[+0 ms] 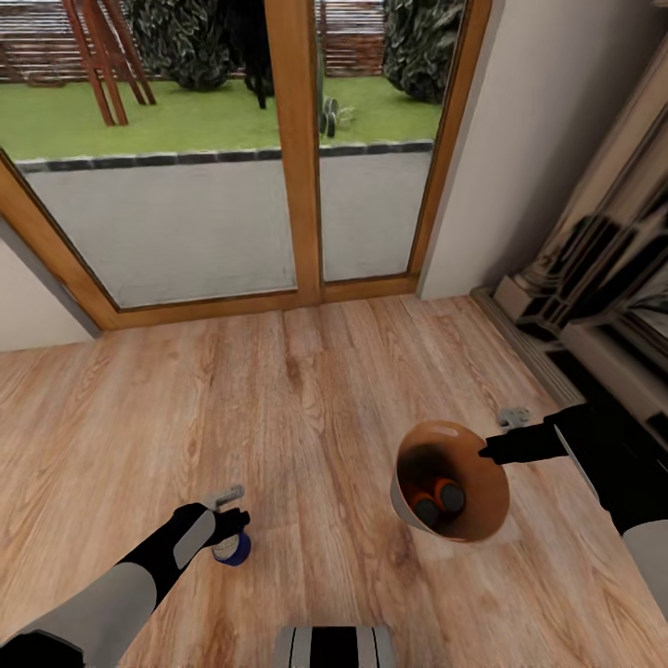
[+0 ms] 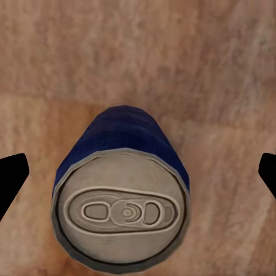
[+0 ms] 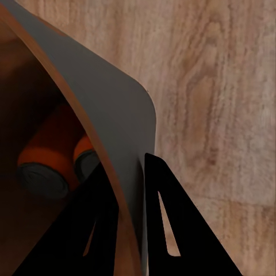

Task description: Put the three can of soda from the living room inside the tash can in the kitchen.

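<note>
A dark blue can of soda (image 1: 232, 550) (image 2: 123, 190) stands upright on the plank floor, grey top facing the left wrist camera. My left gripper (image 1: 229, 531) hangs over it, open, one finger on each side and clear of the can. My right gripper (image 1: 484, 453) (image 3: 129, 164) is shut on the rim of the tash can (image 1: 482, 515) (image 3: 109, 115), which hangs tilted above the floor. Two orange cans (image 1: 429, 501) (image 3: 49, 155) lie inside, on its brown bottom.
Wood-framed glass doors (image 1: 297, 148) of the living room stand ahead, with lawn beyond. A pale wall and a dark fireplace surround (image 1: 594, 269) close off the right side. My base (image 1: 334, 647) shows at the bottom edge. Bare plank floor (image 1: 306, 408) lies between.
</note>
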Robot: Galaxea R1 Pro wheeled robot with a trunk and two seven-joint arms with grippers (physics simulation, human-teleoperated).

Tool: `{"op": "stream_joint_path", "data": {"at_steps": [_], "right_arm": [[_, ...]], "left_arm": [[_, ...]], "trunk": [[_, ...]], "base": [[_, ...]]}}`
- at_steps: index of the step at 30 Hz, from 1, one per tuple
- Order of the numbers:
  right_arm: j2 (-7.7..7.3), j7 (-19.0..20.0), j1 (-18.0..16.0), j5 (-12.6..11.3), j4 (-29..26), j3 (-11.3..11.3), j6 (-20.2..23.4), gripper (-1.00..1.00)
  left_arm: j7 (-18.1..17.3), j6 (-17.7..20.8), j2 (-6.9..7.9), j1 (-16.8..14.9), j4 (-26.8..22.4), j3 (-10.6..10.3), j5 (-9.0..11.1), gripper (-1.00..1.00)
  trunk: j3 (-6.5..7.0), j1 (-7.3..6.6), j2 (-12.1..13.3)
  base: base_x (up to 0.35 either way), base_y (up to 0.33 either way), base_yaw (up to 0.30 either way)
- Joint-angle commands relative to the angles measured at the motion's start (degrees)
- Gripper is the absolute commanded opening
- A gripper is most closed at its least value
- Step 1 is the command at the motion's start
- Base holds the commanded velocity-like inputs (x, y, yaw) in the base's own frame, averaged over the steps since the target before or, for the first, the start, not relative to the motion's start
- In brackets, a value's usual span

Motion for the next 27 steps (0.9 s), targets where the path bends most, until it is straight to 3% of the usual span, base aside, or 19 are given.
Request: {"op": "stream_joint_path", "data": {"at_steps": [1,12,25,26,27], "right_arm": [[0.0,0.29,-0.03,-1.4,-0.05,-0.01,0.57,-1.0],[-0.04,0.29,-0.02,-1.4,-0.06,-0.08,0.57,-1.0],[-0.08,0.29,-0.02,-1.4,-0.08,-0.09,0.57,-1.0],[-0.08,0.29,-0.02,-1.4,-0.07,-0.09,0.57,-1.0],[-0.08,0.3,-0.02,-1.4,-0.06,-0.09,0.57,-1.0]], "left_arm": [[-0.02,0.04,0.03,-0.03,0.0,0.0,0.0,1.0],[-0.05,0.1,-0.01,-0.09,0.01,-0.07,0.0,1.0],[0.77,-0.82,-0.02,0.59,0.06,0.08,0.01,1.0],[0.76,-0.83,-0.02,0.6,0.08,0.04,0.02,-1.0],[0.75,-0.86,-0.02,0.6,0.13,-0.02,0.01,-1.0]], "trunk": [[-0.22,0.01,-0.02],[-2.66,0.3,-0.17],[-2.66,0.3,-0.17],[-2.66,0.3,-0.17],[-2.66,0.3,-0.17]], "base": [[0.0,0.0,0.0],[0.0,0.0,0.0],[0.0,0.0,0.0],[0.0,0.0,0.0],[0.0,0.0,0.0]]}}
